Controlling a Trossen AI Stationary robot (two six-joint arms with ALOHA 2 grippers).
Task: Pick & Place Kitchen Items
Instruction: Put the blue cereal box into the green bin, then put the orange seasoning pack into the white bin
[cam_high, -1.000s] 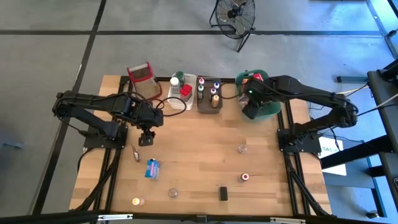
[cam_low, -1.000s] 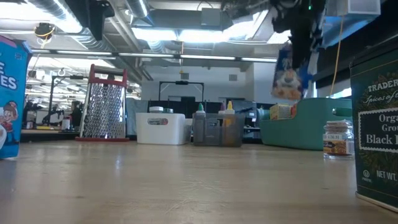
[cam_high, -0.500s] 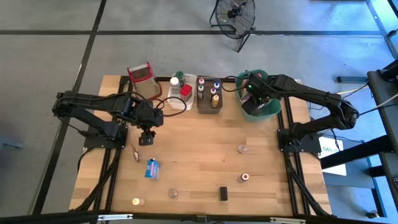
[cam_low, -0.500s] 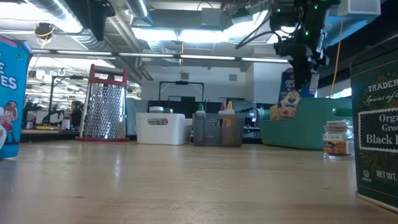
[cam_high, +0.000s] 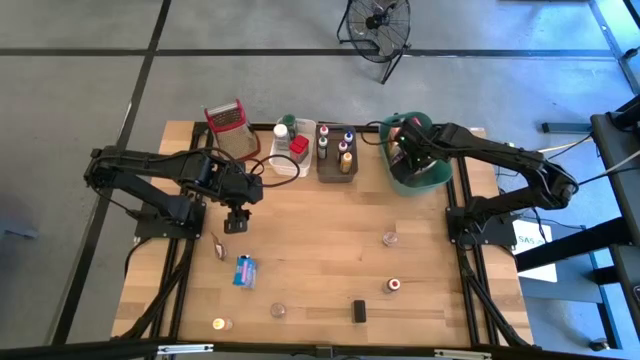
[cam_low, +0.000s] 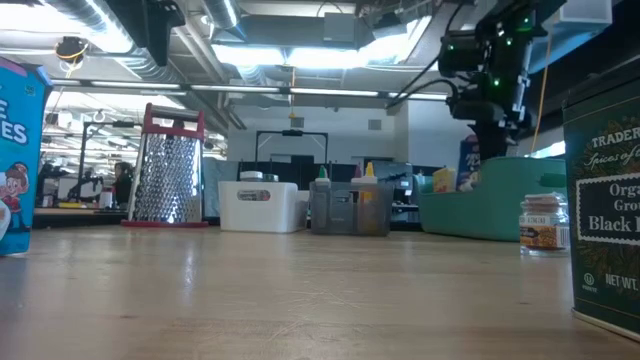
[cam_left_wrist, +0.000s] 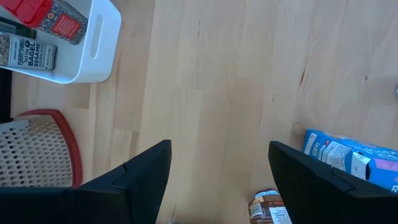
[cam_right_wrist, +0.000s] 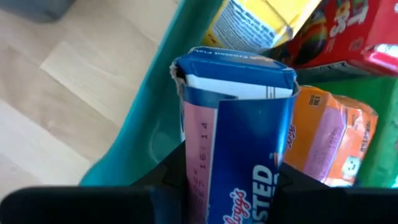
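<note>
While a second ago it hung high, right gripper (cam_right_wrist: 233, 177) — clamping blue cereal box (cam_right_wrist: 239, 124) — has sunk into green bin (cam_high: 432, 176); release due. Left gripper (cam_left_wrist: 214, 180) idle, fingers wide.

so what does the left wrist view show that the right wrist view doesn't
Only the left wrist view shows the white bin with two spice jars in it, the red-rimmed metal grater, a blue box lying on the table, a small brown jar and the left tool, open and empty above bare wood.

Only the right wrist view shows the green bin holding yellow, red and orange boxes, with the right tool shut on a blue cereal box over it.

Both show the wooden table top.
</note>
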